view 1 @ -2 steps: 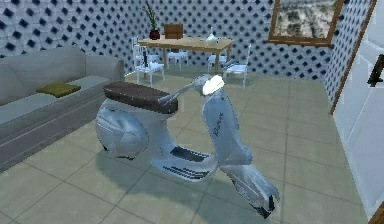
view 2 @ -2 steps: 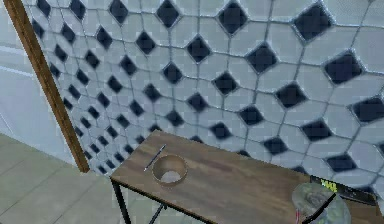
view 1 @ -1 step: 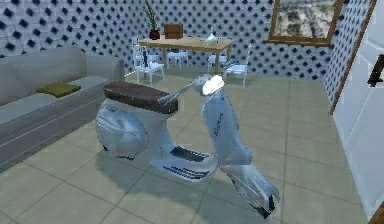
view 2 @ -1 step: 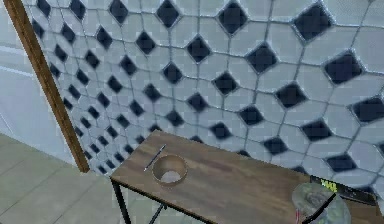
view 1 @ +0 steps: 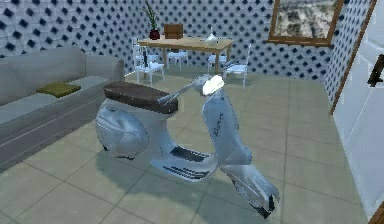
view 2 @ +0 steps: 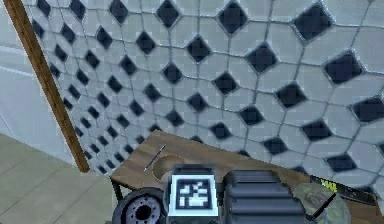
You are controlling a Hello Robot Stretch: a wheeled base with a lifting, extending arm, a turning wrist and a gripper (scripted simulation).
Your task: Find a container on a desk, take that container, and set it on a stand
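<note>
1. Ahead, in the forward view, a silver scooter [view 1: 175, 125] with a brown seat stands on the tiled floor in the middle of the room.
2. Left of it, a grey sofa [view 1: 40, 90] runs along the wall, and an olive cushion [view 1: 59, 89] lies on its seat.
3. Farther back, a wooden table [view 1: 190, 44] stands near the diamond-patterned wall with white chairs [view 1: 147, 62] around it. On it are a potted plant [view 1: 152, 20], a brown box [view 1: 173, 31] and a small white thing [view 1: 211, 38]. The brown box may be the container, but at this size that cannot be told.
4. At the upper right hangs a framed picture [view 1: 305, 18], and a white door [view 1: 362, 120] stands at the right edge.
5. Sideways, in the arm side view, a wooden top [view 2: 140, 172] stands against the patterned wall [view 2: 230, 70]. A wooden door frame [view 2: 45, 85] rises at the left.
6. At the bottom edge, the gripper [view 2: 143, 210] shows as a dark body just right of a white marker square [view 2: 195, 193]. Its far end cannot be made out against the wooden top. So I cannot tell how its fingers stand or whether it holds anything.
</note>
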